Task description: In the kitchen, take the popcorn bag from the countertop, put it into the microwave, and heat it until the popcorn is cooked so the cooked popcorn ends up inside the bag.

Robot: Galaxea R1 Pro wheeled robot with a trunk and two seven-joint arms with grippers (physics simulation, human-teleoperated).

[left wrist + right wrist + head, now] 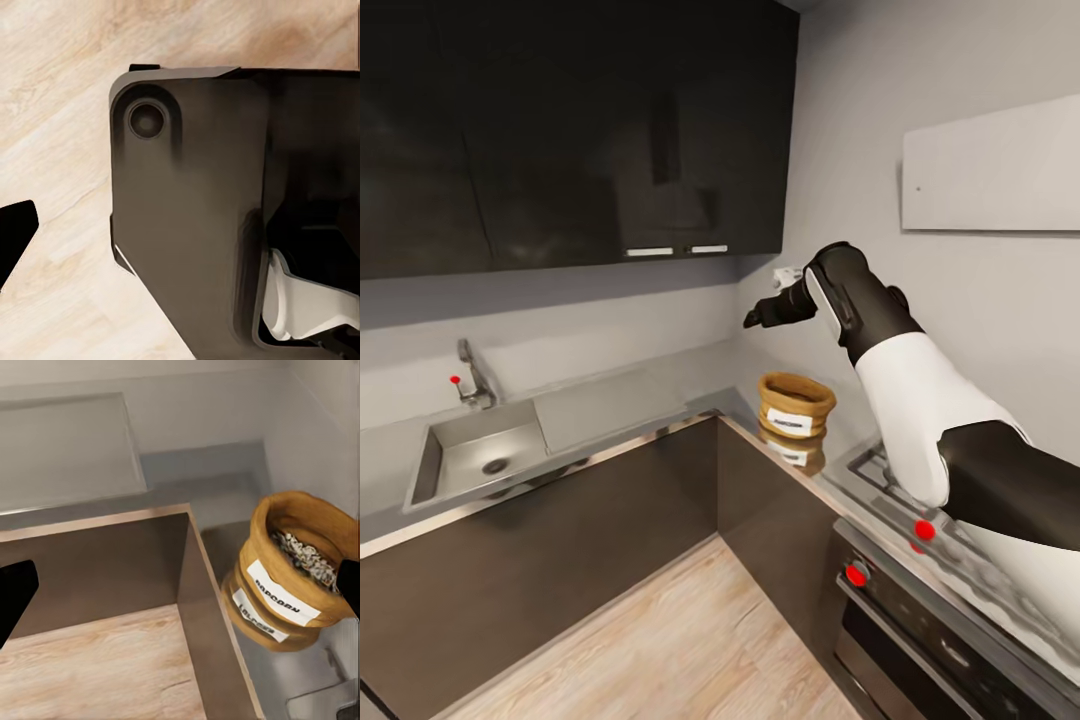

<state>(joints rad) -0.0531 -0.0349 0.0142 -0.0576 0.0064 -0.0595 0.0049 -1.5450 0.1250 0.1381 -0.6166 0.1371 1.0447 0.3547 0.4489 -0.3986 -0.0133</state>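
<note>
Head view: the right gripper point(760, 316) hangs in the air above the corner of the countertop point(610, 405), its arm reaching in from the right side of the picture.
Bag position: the popcorn bag point(796, 403) stands upright on the countertop close to the right-hand wall, between the corner and the stove point(920, 520), with its mirror image showing in the glossy slab beneath it.
Key relation: the bag lies below the right gripper and slightly toward the stove side; they are apart, not touching.
Bag axis: vertical, mouth up, rolled rim open, white label facing out into the room.
Right wrist view: the bag point(300, 566) sits off to one side of the line between the fingers, kernels visible inside; one dark fingertip shows at each edge of the picture.
Right gripper state: fingers spread wide, nothing between them.
Left gripper state: cannot tell; the left wrist view shows one dark fingertip point(15, 232), the wood floor point(60, 112) and the robot's own dark base point(195, 225).
Nearer arm: the right, by a clear margin; the left hangs low by the base.
Next move, as I judge it: lower the right gripper and shift it toward the stove side until the rim sits between the fingers.
Risk: the wall is close behind the bag, leaving little room for the far finger.
Microwave: its place cannot be judged from here.
</note>
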